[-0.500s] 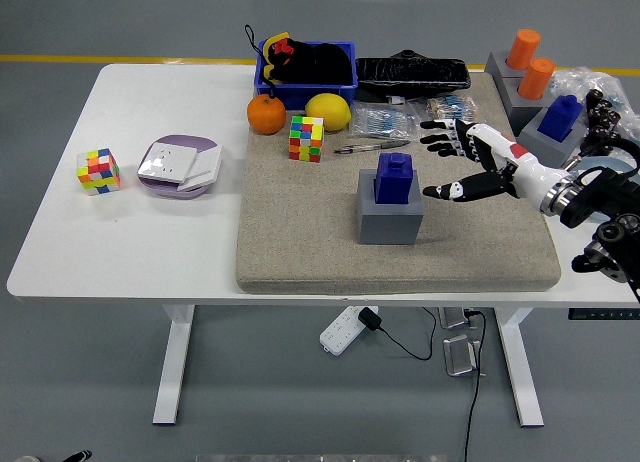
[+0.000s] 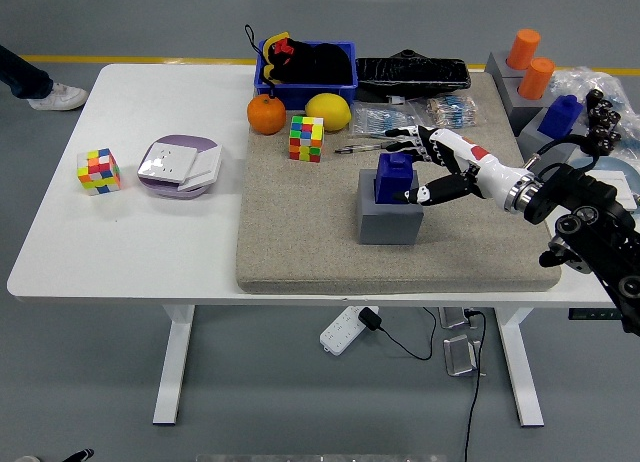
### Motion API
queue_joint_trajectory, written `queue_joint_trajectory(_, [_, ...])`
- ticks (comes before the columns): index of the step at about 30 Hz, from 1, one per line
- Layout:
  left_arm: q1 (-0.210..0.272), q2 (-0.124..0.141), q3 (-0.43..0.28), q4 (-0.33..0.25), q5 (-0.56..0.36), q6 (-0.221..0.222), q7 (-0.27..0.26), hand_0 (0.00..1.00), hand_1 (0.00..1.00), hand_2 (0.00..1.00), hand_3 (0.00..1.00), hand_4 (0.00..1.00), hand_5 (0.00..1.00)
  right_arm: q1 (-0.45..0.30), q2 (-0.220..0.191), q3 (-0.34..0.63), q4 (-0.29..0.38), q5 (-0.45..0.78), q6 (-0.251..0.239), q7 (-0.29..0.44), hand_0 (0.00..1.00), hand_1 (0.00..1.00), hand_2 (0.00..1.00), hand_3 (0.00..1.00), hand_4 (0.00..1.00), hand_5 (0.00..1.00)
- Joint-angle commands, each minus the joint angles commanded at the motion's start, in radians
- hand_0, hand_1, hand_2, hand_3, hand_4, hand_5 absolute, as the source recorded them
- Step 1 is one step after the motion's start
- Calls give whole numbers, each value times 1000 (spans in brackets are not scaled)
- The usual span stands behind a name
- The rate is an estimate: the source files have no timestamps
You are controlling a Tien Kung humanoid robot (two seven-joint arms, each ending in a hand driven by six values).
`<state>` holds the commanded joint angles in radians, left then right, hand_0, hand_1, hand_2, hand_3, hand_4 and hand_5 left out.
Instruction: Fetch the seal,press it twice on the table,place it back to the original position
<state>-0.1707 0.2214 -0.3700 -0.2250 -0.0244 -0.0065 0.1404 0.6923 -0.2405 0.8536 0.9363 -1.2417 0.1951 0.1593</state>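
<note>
Nearest the table's (image 2: 150, 242) front edge lies a grey-brown mat (image 2: 300, 252), and on it, just left of the right hand (image 2: 432, 170), stands a grey block (image 2: 388, 220) that serves as a holder, with the blue seal (image 2: 396, 177) sitting upright in its top. The right hand reaches in from the right side with its fingers (image 2: 405, 140) spread open around the seal, thumb at the seal's near right side and the other fingers above its far side (whether any fingertip actually touches the seal cannot be told); it grips nothing. Well to the left of the hand, off the mat, are a white and purple lidded box (image 2: 178, 166) and a colour cube (image 2: 98, 171). Farther back and left of the hand sit a second colour cube (image 2: 306, 138), an orange (image 2: 266, 113) and a lemon (image 2: 327, 111). At the far edge a blue bin (image 2: 268, 80) holds black items with a bit of red and yellow.
</note>
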Motion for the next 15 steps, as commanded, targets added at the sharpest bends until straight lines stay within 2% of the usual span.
queue_joint_trajectory(5, [-2,0,-2,-1,3,1,-1,812,807,776,815,702,427,9,5,-23,-17,3,-28,15,879,806,771,846,936,2])
queue_joint_trajectory(6, [-2,0,-2,-1,4,1,-1,813,807,776,815,703,427,10,6,-28,-19,4,-34,18,848,753,726,811,927,2])
queue_joint_trajectory(15, [-4,-1,5,-1,1,-1,-1,812,808,777,816,703,427,18,7,-56,-30,-2,-70,33,816,723,704,796,904,2])
